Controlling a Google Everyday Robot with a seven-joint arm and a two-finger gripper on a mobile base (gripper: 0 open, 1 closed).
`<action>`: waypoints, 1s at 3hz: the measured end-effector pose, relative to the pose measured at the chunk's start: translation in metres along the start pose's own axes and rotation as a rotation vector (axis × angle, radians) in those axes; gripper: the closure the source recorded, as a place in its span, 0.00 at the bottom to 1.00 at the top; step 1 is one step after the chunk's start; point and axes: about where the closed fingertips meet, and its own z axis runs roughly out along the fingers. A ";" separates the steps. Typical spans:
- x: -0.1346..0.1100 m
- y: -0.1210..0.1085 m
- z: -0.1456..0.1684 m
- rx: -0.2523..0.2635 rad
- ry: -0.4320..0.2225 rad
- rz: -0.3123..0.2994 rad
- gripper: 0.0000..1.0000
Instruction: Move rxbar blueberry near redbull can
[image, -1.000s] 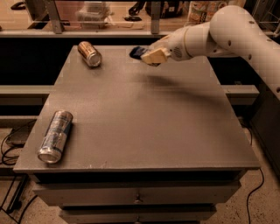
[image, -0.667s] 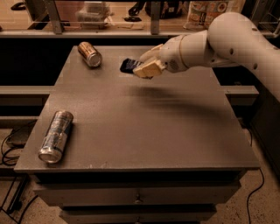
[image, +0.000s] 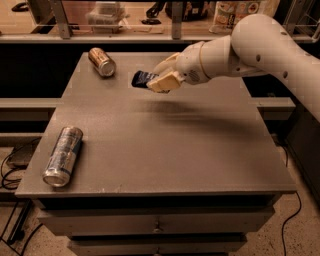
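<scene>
The rxbar blueberry (image: 142, 79) is a small dark navy wrapped bar. My gripper (image: 156, 81) is shut on it and holds it in the air above the far middle of the grey table (image: 165, 145). The bar sticks out to the left of the fingers. The redbull can (image: 63, 156) is a slim silver and blue can lying on its side near the table's front left corner, well away from the gripper.
A shorter brown can (image: 102, 61) lies on its side at the table's far left. A shelf with clutter (image: 150, 20) runs behind the table. Cables (image: 12, 165) lie on the floor at the left.
My gripper has moved left and toward the front with the bar held in it. Both cans have stayed where they were.
</scene>
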 end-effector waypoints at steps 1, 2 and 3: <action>-0.018 0.047 0.018 -0.126 0.019 -0.095 1.00; -0.030 0.099 0.034 -0.250 0.029 -0.172 1.00; -0.032 0.147 0.045 -0.346 0.033 -0.217 0.96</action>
